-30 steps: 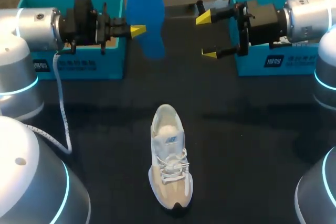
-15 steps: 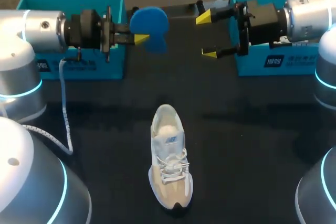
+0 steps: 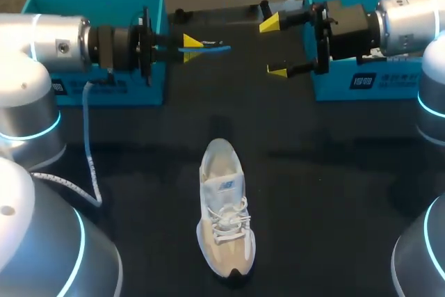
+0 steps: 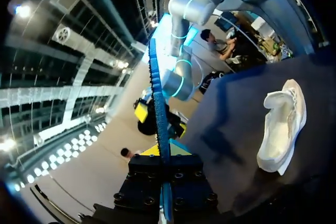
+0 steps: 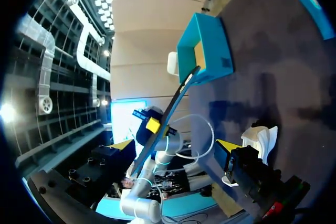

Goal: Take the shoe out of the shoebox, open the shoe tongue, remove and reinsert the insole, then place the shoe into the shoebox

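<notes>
Left gripper (image 3: 189, 45): pressed together on the insole (image 3: 208, 49), which is pinched at one long edge, near the middle, from two sides.
Insole: held in the air over the far part of the table (image 3: 334, 172) and seen edge-on from above as a thin blue line. Its long axis is tipped up towards the head camera, and the free long edge is pointed at the right gripper (image 3: 274, 46) but is apart from it.
Right gripper: spread wide, and nothing is held.
Boxes: the left box (image 3: 104, 5) is behind the left arm, the right box (image 3: 334, 85) under the right arm.
Shoe (image 3: 224, 206): laid on the table outside both boxes, on the near side, lower than both grippers and well apart from them.
Shoe axis: run from far to near, almost crosswise to the thin line of the insole. The opening seems to be at the far end.
Nearer arm: the left gripper is judged slightly nearer to the shoe.
Next move, as judged: the insole must be handed over to the right gripper.
</notes>
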You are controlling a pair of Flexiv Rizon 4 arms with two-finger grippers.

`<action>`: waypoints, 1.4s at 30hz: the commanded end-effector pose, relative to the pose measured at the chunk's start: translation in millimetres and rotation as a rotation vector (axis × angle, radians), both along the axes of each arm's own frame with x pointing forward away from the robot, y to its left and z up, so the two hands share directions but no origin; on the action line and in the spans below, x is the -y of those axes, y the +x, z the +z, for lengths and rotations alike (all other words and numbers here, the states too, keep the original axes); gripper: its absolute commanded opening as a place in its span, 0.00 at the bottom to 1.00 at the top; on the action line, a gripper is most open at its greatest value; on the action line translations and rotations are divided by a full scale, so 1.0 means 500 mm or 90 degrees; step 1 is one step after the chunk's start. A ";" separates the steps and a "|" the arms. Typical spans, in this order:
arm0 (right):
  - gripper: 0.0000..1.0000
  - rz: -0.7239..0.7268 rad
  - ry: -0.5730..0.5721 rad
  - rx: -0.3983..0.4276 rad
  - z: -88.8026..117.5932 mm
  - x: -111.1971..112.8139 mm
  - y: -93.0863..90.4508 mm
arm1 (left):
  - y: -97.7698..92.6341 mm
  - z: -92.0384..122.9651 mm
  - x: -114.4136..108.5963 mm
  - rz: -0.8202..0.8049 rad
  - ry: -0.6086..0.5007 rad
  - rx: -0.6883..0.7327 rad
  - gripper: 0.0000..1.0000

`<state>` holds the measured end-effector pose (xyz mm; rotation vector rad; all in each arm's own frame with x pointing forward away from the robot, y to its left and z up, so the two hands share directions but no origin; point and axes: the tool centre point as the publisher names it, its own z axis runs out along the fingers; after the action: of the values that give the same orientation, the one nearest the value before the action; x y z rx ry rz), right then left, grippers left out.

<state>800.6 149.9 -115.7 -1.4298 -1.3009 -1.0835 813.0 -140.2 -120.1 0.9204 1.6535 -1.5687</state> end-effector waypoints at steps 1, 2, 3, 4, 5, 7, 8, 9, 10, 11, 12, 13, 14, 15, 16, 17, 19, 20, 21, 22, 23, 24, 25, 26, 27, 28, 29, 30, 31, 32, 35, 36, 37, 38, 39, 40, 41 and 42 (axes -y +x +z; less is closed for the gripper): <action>1.00 -0.001 -0.001 0.000 0.000 -0.004 0.000 | -0.007 -0.007 -0.002 -0.025 -0.026 0.055 0.00; 1.00 -0.001 -0.001 0.000 0.000 -0.004 0.000 | -0.010 -0.006 0.000 -0.031 -0.038 0.073 0.00; 1.00 -0.001 -0.001 0.000 0.000 -0.004 0.000 | -0.009 -0.006 -0.001 -0.032 -0.036 0.079 0.00; 1.00 -0.001 -0.001 0.000 0.000 -0.004 0.000 | -0.010 -0.009 -0.001 -0.029 -0.024 0.117 0.00; 1.00 -0.001 -0.001 0.000 0.000 -0.004 0.000 | -0.010 -0.011 -0.004 -0.015 0.010 0.164 0.00; 1.00 -0.001 -0.001 0.000 0.000 -0.004 0.000 | -0.008 -0.012 -0.006 0.002 0.053 0.202 0.00; 1.00 -0.001 -0.001 0.000 0.000 -0.004 0.000 | -0.008 -0.012 -0.006 0.002 0.053 0.202 0.00; 1.00 -0.001 -0.001 0.000 0.000 -0.004 0.000 | -0.008 -0.012 -0.006 0.002 0.053 0.202 0.00; 1.00 -0.001 -0.001 0.000 0.000 -0.004 0.000 | -0.008 -0.012 -0.006 0.002 0.053 0.202 0.00; 1.00 -0.001 -0.001 0.000 0.000 -0.004 0.000 | -0.008 -0.012 -0.006 0.002 0.053 0.202 0.00; 1.00 -0.001 -0.001 0.000 0.000 -0.004 0.000 | -0.008 -0.012 -0.006 0.002 0.053 0.202 0.00; 1.00 -0.001 -0.001 0.000 0.000 -0.004 0.000 | -0.008 -0.012 -0.006 0.002 0.053 0.202 0.00; 1.00 -0.001 -0.001 0.000 0.000 -0.004 0.000 | -0.008 -0.012 -0.006 0.002 0.053 0.202 0.00; 1.00 -0.001 -0.001 0.000 0.000 -0.004 0.000 | -0.008 -0.012 -0.006 0.002 0.053 0.202 0.00; 1.00 -0.001 -0.001 0.000 0.000 -0.004 0.000 | -0.008 -0.012 -0.006 0.002 0.053 0.202 0.00; 1.00 -0.001 -0.001 0.000 0.000 -0.004 0.000 | -0.008 -0.012 -0.006 0.002 0.053 0.202 0.00; 1.00 -0.001 -0.001 0.000 0.000 -0.004 0.000 | -0.010 -0.014 -0.001 -0.007 0.043 0.239 0.00; 1.00 -0.001 -0.001 0.000 0.000 -0.004 0.000 | -0.010 -0.016 0.001 -0.004 0.047 0.242 0.00; 1.00 -0.001 -0.001 0.000 0.000 -0.004 0.000 | -0.007 -0.020 0.003 -0.005 0.046 0.254 0.00; 1.00 -0.001 -0.001 0.000 0.000 -0.004 0.000 | -0.004 -0.023 0.005 0.000 0.034 0.278 0.00; 1.00 -0.001 -0.007 0.006 0.000 -0.008 0.001 | -0.001 -0.025 0.006 -0.004 0.026 0.282 0.00; 1.00 0.001 -0.008 0.007 0.000 -0.013 -0.001 | 0.001 -0.024 0.006 -0.001 0.015 0.301 0.00; 1.00 0.006 -0.005 0.008 -0.001 -0.019 -0.004 | 0.003 -0.024 0.006 0.002 0.013 0.314 0.00; 1.00 0.007 -0.002 0.009 -0.003 -0.022 -0.007 | 0.006 -0.024 0.006 -0.002 -0.001 0.315 0.00; 1.00 0.007 0.001 0.009 -0.005 -0.024 -0.009 | 0.007 -0.023 0.007 0.000 -0.007 0.320 0.00; 1.00 0.010 0.011 0.008 -0.008 -0.028 -0.014 | 0.011 -0.023 0.009 -0.002 -0.011 0.330 0.00; 1.00 0.012 0.015 0.007 -0.009 -0.031 -0.017 | 0.012 -0.024 0.011 -0.007 -0.019 0.331 0.00; 1.00 0.010 0.015 0.007 -0.011 -0.034 -0.021 | 0.014 -0.025 0.013 -0.003 -0.026 0.334 0.00; 1.00 0.011 0.018 0.005 -0.012 -0.040 -0.027 | 0.017 -0.028 0.019 -0.009 -0.031 0.344 0.00; 1.00 0.014 0.020 0.004 -0.013 -0.045 -0.030 | 0.019 -0.030 0.023 -0.007 -0.036 0.342 0.00; 1.00 0.012 0.022 -0.002 -0.015 -0.057 -0.039 | 0.022 -0.033 0.028 -0.013 -0.045 0.340 0.00; 1.00 0.008 0.026 -0.002 -0.015 -0.064 -0.044 | 0.022 -0.033 0.028 -0.013 -0.045 0.340 0.00; 1.00 0.002 0.024 -0.007 -0.017 -0.068 -0.048 | 0.022 -0.033 0.028 -0.013 -0.045 0.340 0.00; 1.00 -0.003 0.026 -0.010 -0.019 -0.074 -0.053 | 0.022 -0.033 0.028 -0.013 -0.045 0.340 0.00; 1.00 -0.013 0.019 -0.013 -0.021 -0.076 -0.062 | 0.022 -0.033 0.028 -0.013 -0.045 0.340 0.00; 1.00 -0.013 0.019 -0.013 -0.021 -0.076 -0.062 | 0.022 -0.033 0.028 -0.013 -0.045 0.340 0.00; 1.00 -0.013 0.019 -0.013 -0.021 -0.076 -0.062 | 0.022 -0.033 0.028 -0.013 -0.045 0.340 0.00; 1.00 -0.013 0.019 -0.013 -0.021 -0.076 -0.062 | 0.022 -0.033 0.028 -0.013 -0.045 0.340 0.00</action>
<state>775.4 184.9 -126.5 -1.4146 -1.2620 -1.0803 823.1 -153.0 -136.3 1.1920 1.2071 -1.2410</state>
